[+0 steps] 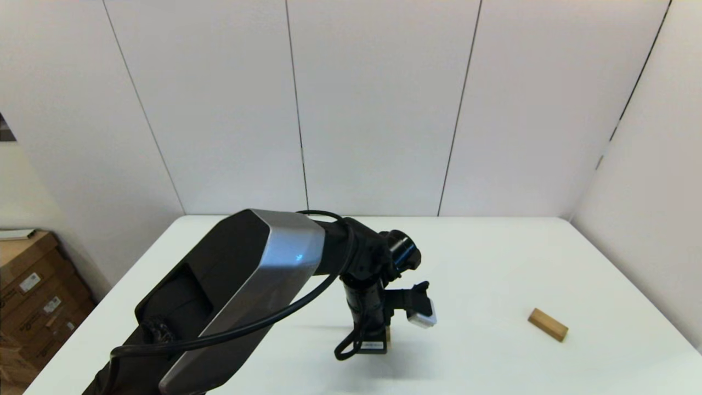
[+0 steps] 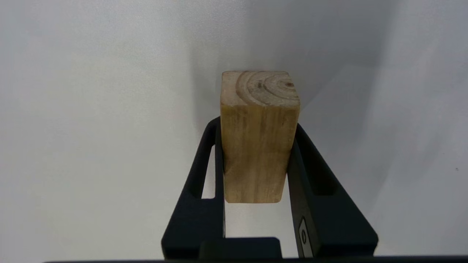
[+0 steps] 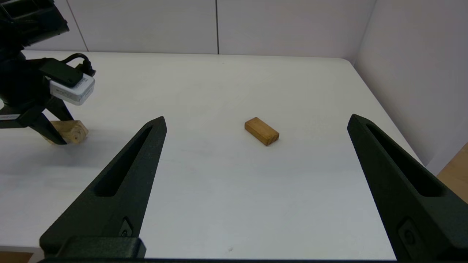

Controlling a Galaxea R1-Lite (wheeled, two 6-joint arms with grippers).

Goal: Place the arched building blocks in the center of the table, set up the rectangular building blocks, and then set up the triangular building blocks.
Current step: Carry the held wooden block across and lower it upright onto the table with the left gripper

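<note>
— While the left gripper [image 2: 256, 146] is down near the middle of the table [image 1: 482, 258], what has it got?

— A wooden block [image 2: 259, 135], pinched between its two black fingers. From the far side it seems to rest on the white top. I can't see a hollow from here, so arched or not, I cannot say.

— And the other arm?

— The right gripper [image 3: 256, 182] hangs back, spread wide and empty. The solid rectangular block [image 1: 547, 323] lies flat well off to the robot's right.

— So, the first step?

— I'd judge so: centring a block. Next it needs to let go cleanly and lift straight away without nudging it. No triangular block shows.
</note>
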